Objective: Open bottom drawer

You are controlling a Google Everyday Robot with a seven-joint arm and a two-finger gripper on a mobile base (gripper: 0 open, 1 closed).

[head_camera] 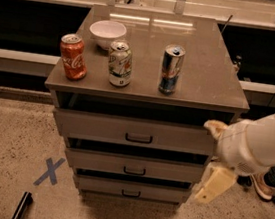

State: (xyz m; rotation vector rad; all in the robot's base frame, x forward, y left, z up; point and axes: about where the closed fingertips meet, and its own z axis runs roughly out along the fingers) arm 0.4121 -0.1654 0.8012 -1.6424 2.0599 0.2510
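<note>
While the bottom drawer sits shut, as far as can be seen, at the lower centre of the frame, lowest of three grey fronts, the step in hand reads as the approach, with no contact yet made. Items, left to right: blue tape cross on the floor, lower left; red cola can, white bowl, pale can and blue-silver can, all upright on the tabletop, upper centre; middle drawer and top drawer above the target, each with a like black handle. Bottom drawer's black bar handle: small, centred on its front, unobstructed. End effector: right of frame, beside the cabinet's right edge at about middle-drawer height, well apart from the handle; it is spread wide open. Next move, by judgement: descend and travel left to the lowest handle, taking care not to take the middle one, hook or clasp the bar, then pull straight out toward the bottom of the frame.
</note>
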